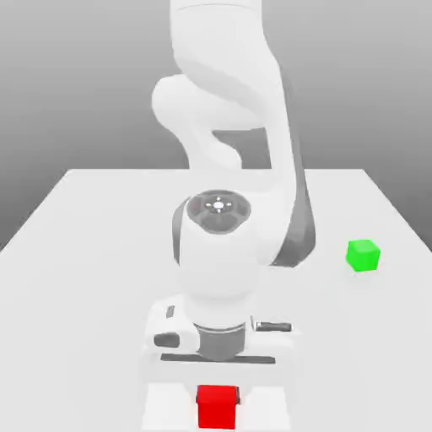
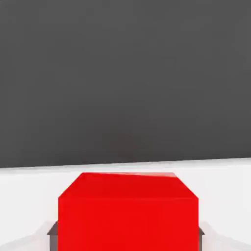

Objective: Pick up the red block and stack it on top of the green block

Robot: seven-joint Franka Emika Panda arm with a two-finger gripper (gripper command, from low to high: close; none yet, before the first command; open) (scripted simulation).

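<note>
Reaching down over the white table (image 1: 93,245), the arm (image 1: 228,126) fills the middle of the exterior view, its white links folding from the top centre of the frame to a wrist and hand low in the picture. The gripper (image 1: 218,403) sits at the bottom centre, pointing down, with a white finger (image 1: 167,405) on each side of the red block (image 1: 217,407). The block rests right at the bottom edge of the frame, between those fingers, and their inner faces meet its two sides, so the gripper is clenched on the red block. The block appears to sit on the table, with its base just above the frame edge in the exterior view. The green block (image 1: 364,255) lies on the table at the right of the frame, about midway up, well apart from the red block and from the hand, with nothing touching it. In the hand view the red block (image 2: 128,215) takes up the lower centre of the frame, its top face and one side face visible, with a dark pad (image 2: 53,228) pressed against each of its lower sides. Behind it a strip of white table (image 2: 29,181) runs across the frame, and above that the background is plain dark grey.
</note>
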